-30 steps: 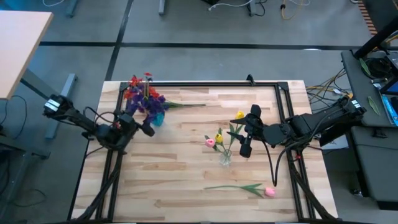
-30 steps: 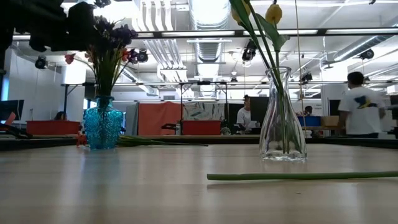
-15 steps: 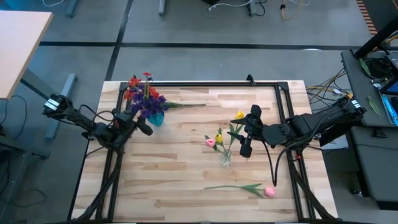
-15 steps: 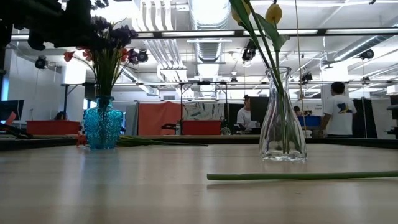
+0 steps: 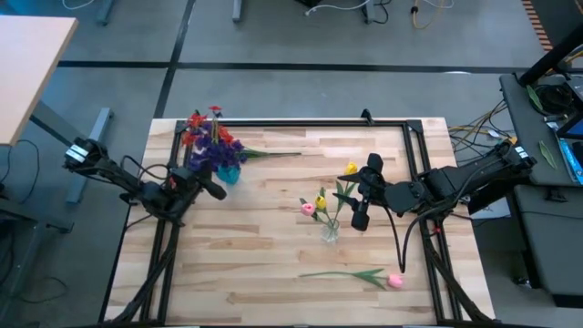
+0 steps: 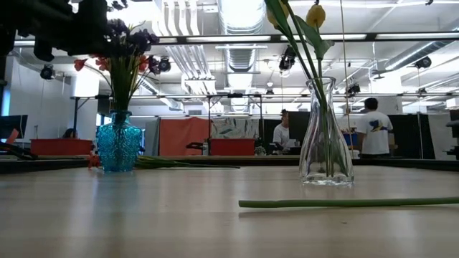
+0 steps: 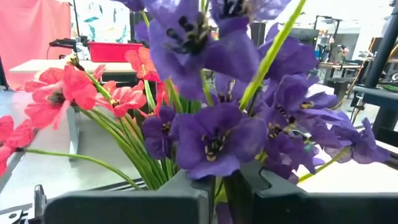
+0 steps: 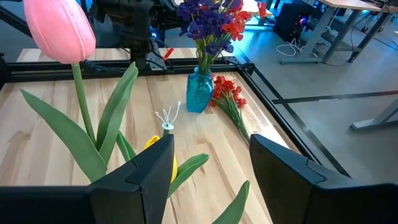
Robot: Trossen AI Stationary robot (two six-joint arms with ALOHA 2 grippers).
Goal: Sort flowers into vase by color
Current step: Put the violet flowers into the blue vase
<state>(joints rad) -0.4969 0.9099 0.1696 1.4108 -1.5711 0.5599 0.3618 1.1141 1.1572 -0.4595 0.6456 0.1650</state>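
upper left of the frame, the left end effector is pressed together beside the blue vase; it should back away slowly, sparing the purple flowers.

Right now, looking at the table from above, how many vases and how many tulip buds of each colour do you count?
Vases: 2, the blue vase and the clear vase
Yellow tulip buds: 2
Pink tulip buds: 2
Total: 6
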